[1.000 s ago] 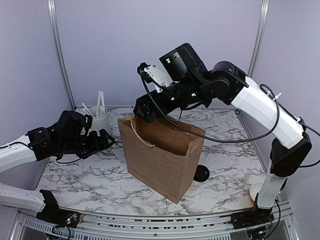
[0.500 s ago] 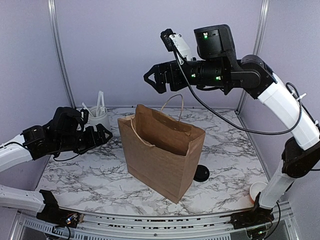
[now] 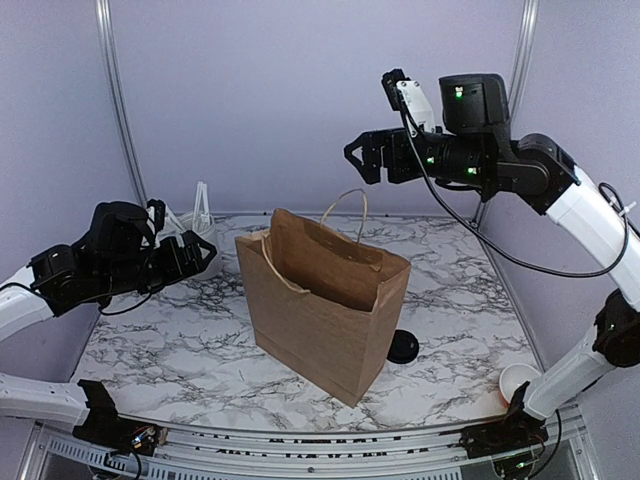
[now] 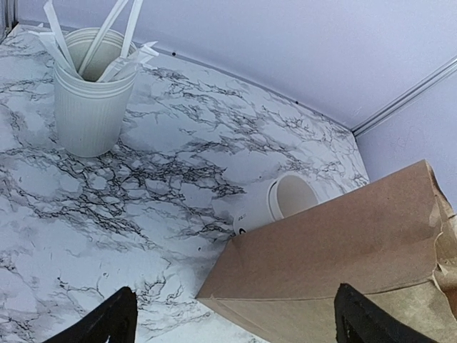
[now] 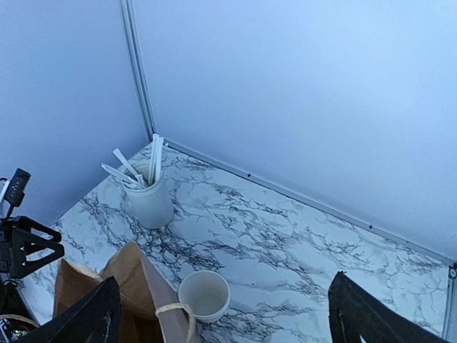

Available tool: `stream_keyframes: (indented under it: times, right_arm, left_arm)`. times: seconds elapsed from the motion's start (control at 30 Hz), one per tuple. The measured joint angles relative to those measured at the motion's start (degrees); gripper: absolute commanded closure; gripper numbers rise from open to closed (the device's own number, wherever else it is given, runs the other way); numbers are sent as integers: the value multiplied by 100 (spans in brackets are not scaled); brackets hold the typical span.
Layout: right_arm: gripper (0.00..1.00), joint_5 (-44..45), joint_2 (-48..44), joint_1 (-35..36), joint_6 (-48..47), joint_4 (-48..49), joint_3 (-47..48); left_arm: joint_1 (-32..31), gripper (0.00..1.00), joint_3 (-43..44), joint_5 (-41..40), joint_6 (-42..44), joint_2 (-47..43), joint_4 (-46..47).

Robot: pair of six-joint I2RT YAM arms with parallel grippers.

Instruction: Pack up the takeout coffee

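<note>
marble table (image 3: 180, 350) w/ lilac walls (image 3: 250, 100) behind. brown bag (image 3: 325, 300) stands open mid-table. coffee cup lidless, still outside bag, so packing not done. right gripper (image 3: 358, 162) hangs high over bag, jaws wide, empty. left gripper (image 3: 203, 255) also wide, empty, left of bag. next: likely put lid on cup, then cup into bag.

Ribbed white holder of stirrers (image 4: 93, 107), lidless white cup (image 4: 260, 207) and loose black lid (image 3: 403, 347) on marble table (image 3: 180, 350).
</note>
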Motion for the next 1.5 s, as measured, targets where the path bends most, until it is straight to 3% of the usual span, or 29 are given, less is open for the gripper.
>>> stream_keyframes:
  times: [0.33,0.67,0.97,1.3,1.5]
  right_arm:
    - [2,-155,-997,-787,348,396,-1222]
    - [2,-223,-1475,-890,557,566,-2157]
    - [2,-240,-2013,-892,643,706,-2444]
    - [2,-245,-2295,-892,704,728,-2658]
    - [3,-256,-2356,-892,796,728,-2726]
  left_arm:
    - [109,3,601,-586,306,37,-319]
    - [1272,5,1725,-723,710,748,-614]
    - [2063,18,2356,-535,962,1593,-688]
    - [2723,37,2498,-254,1099,2441,-654]
    - [3005,44,2496,-26,1073,2879,-601]
